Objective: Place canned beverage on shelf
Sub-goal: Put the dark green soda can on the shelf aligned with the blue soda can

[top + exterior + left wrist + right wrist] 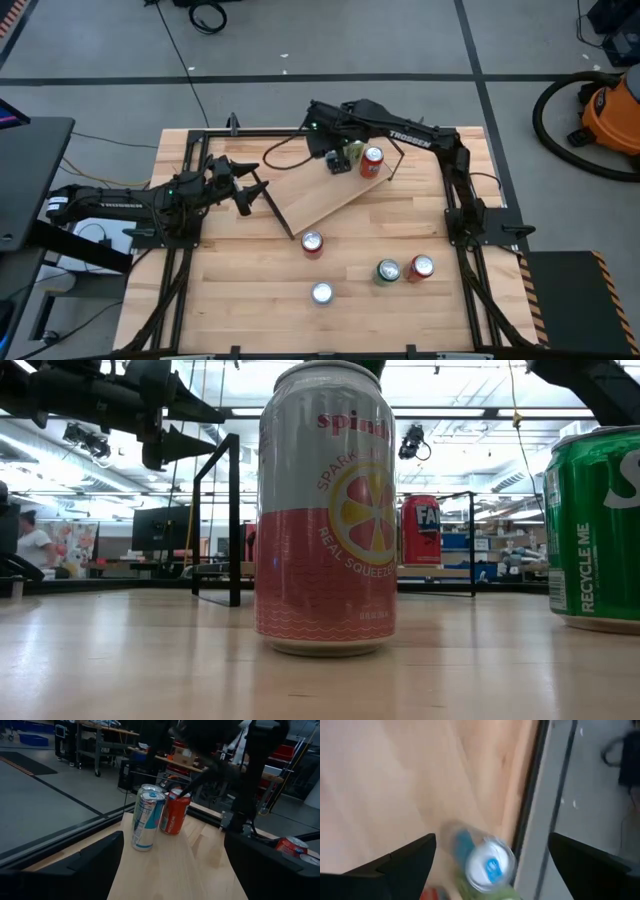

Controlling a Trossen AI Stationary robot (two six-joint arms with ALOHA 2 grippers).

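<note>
The light-wood shelf lies slantwise on the table, with black rod frames at its short ends. On its far right end stand a red can, a white-and-blue can and a greenish can. My right gripper is open above the white-and-blue can, its fingers on either side without touching. My left gripper is open at the shelf's left end. Its fingers stand either side of the board. They do not touch it.
Several loose cans stand on the table's near half: a red one, a pink-and-white one, a green one and another red one. The pink-and-white and green cans fill the low view.
</note>
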